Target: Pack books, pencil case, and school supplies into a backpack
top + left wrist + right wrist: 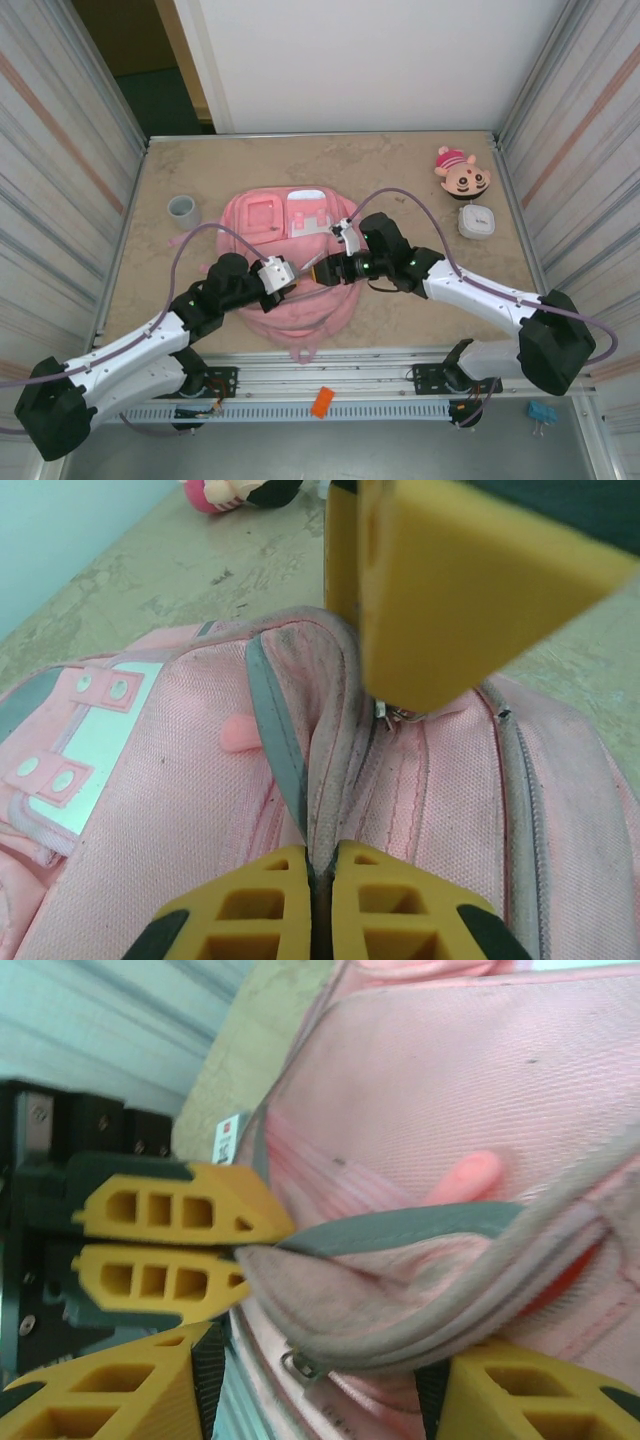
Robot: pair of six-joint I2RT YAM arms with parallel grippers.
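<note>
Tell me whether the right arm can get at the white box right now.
Probably yes. The box sits on bare table behind that arm, nothing between them. The right pincer is open at the edge of the backpack, so it looks free to pull back and swing over.

— On the left of the beige mottled stone-look desk (400, 165)?
— A short grey round cup (183, 209), upright, open mouth up, close to the left wall.
— And towards the far right corner?
— A pink-and-tan plush toy head (462, 172), lying face up. Just nearer, not touching it, a white rounded-square box (477, 221), flat on the desk.
— Off the desk, along the near edge?
— A small orange plastic piece (321, 401) on the slotted metal rail (260, 411); further right, past the rail's end, a small blue clip (541, 413).
— Around all that?
— Left and right, ribbed metal walls (60, 150); behind, a plain white panel (360, 60) with a dark gap beside it.
</note>
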